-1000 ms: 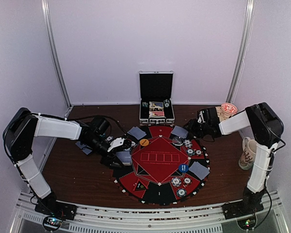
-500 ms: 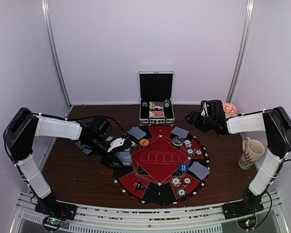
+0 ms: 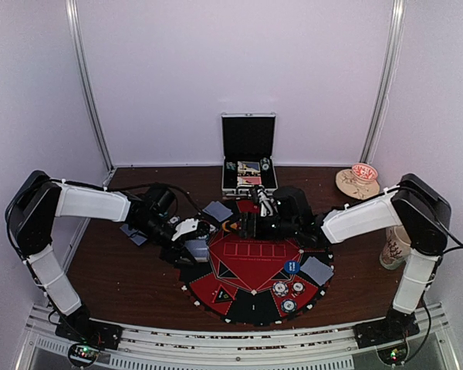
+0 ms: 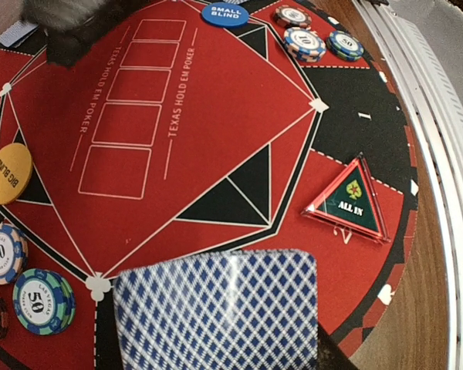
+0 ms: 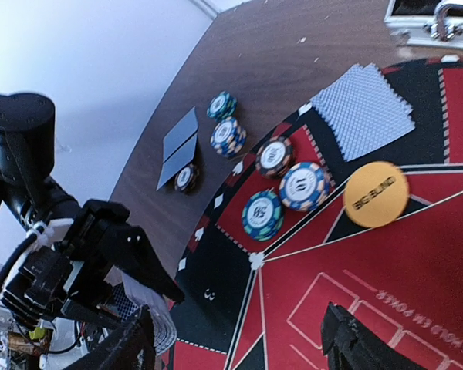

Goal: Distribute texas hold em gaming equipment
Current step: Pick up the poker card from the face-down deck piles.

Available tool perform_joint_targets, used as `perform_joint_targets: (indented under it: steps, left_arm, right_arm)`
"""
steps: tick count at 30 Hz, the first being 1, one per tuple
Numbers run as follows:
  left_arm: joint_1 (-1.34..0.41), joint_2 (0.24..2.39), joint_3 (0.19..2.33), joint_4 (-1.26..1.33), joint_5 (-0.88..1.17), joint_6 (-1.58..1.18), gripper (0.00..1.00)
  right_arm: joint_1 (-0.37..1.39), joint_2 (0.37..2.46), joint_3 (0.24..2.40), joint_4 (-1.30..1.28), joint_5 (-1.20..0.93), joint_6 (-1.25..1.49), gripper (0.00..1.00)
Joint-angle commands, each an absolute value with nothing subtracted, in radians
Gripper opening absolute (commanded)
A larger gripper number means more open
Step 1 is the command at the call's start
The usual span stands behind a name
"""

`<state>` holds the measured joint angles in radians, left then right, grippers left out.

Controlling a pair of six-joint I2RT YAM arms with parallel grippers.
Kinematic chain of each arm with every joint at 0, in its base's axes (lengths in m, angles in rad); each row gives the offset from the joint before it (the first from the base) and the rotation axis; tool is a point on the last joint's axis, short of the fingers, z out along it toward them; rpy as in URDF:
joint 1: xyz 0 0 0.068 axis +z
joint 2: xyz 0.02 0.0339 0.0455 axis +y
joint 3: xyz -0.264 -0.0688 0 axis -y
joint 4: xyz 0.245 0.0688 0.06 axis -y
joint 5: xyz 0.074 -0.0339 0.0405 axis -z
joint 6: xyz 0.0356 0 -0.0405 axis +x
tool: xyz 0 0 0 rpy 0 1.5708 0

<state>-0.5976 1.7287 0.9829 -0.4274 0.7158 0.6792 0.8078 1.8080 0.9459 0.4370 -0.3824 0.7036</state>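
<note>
At the far left two grey cards (image 3: 135,233) lie on the bare bench (image 3: 116,270), just off the round poker mat (image 3: 251,271), with a few loose poker chips (image 5: 227,136) near them. The left end effector (image 3: 184,245) hangs over the mat's left edge, closed on blue-backed playing cards (image 4: 216,316), so the dealing looks unfinished. Beside it the left seat has three chips (image 5: 302,185), and further back lies a dealt card pair (image 3: 216,210). The orange Big Blind disc (image 5: 376,193) sits just inside them. The right end effector (image 5: 238,316) hovers above that spot, fingers spread wide with nothing between them. It is near the left one, which I judge the likeliest place for a clash. The five card boxes at the mat's centre are bare. The All In triangle (image 4: 349,199) marks the near-left seat, which shows no cards. Behind the mat's middle an open metal case (image 3: 248,166) holds a few items. Further right, the blue Small Blind disc (image 3: 291,267), a chip group (image 3: 285,291) and another pair of cards (image 3: 316,270) are set out. The right arm lies across the far-right seat and hides it. By my reckoning the job is past halfway. The tan dish (image 3: 357,179) and the mug (image 3: 393,247) stand well clear on the right.
</note>
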Motion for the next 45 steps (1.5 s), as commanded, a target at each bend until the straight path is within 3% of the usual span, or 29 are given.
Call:
perform_joint_targets:
  steps: [1, 16, 28, 45]
  left_arm:
    - [-0.598, 1.712, 1.001, -0.399, 0.695, 0.659, 0.46]
    - [-0.595, 1.703, 0.998, -0.399, 0.710, 0.665, 0.46]
    - [-0.597, 1.707, 1.000, -0.402, 0.712, 0.666, 0.46]
    - [-0.596, 1.701, 0.998, -0.408, 0.725, 0.674, 0.46]
  right_arm:
    - [0.870, 1.882, 1.017, 0.520, -0.412, 0.736, 0.75]
    - [0.935, 2.075, 1.139, 0.585, -0.477, 0.791, 0.75]
    - [0.942, 1.964, 1.062, 0.571, -0.402, 0.755, 0.77]
    - [0.973, 2.134, 1.245, 0.415, -0.431, 0.727, 0.80]
